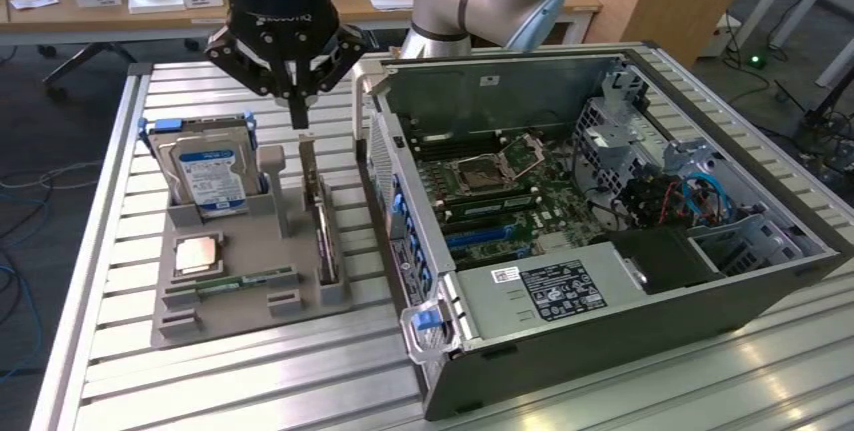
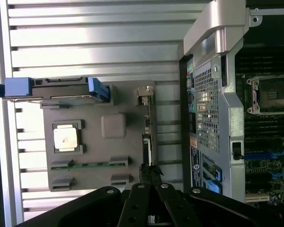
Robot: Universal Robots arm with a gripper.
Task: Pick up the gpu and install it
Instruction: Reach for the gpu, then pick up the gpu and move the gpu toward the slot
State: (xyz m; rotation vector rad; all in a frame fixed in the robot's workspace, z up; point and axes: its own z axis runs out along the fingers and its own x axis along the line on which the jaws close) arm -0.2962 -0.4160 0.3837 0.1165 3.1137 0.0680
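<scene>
The gpu (image 1: 320, 213) stands on edge in a slot of the grey holder (image 1: 254, 309), at the side nearest the computer case; its silver bracket points up toward the arm. My gripper (image 1: 300, 121) hangs straight over the gpu's near part with its black fingers drawn together, shut. The tips are still some way above the card's top edge, and do not touch it. In the wrist view the gpu (image 2: 147, 137) shows edge-on as a thin dark strip, with my gripper (image 2: 149, 172) over its near end.
The holder also carries a silver hard drive (image 1: 207, 166) with blue clips, a processor chip (image 1: 198, 251) and a green memory stick (image 1: 248, 279). The open computer case (image 1: 601, 296) lies to the exterior view's right, motherboard (image 1: 501, 186) exposed. All rests on a slatted metal table (image 1: 240, 381).
</scene>
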